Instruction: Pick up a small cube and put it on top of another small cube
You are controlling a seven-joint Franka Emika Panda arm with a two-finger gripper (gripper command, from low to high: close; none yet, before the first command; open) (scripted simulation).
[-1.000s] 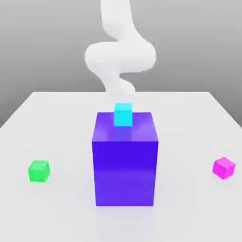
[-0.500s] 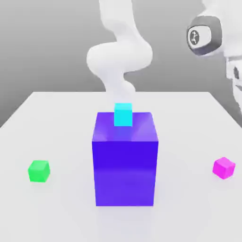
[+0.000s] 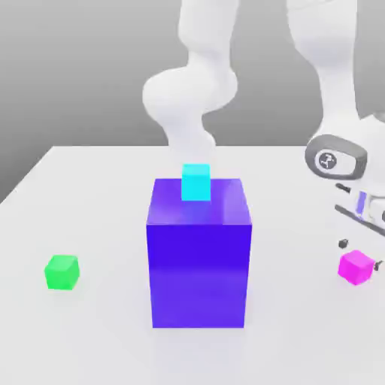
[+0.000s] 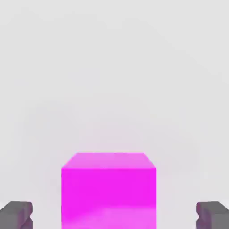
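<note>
Exterior view: glossy blue-purple block [image 3: 198, 263], smooth cyan cube [image 3: 196, 183] atop, open gripper [image 3: 360, 255] above magenta cube [image 3: 356, 268]

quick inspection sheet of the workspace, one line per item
surface: pale table, looks smooth
job's things: magenta cube on the table at the exterior view's right; green cube on it at the left
clutter: blue block between them, cyan cube on top of it
gripper: open, fingertips either side of the magenta cube, not touching it
cables: nothing seen
surroundings: plain grey backdrop
</note>
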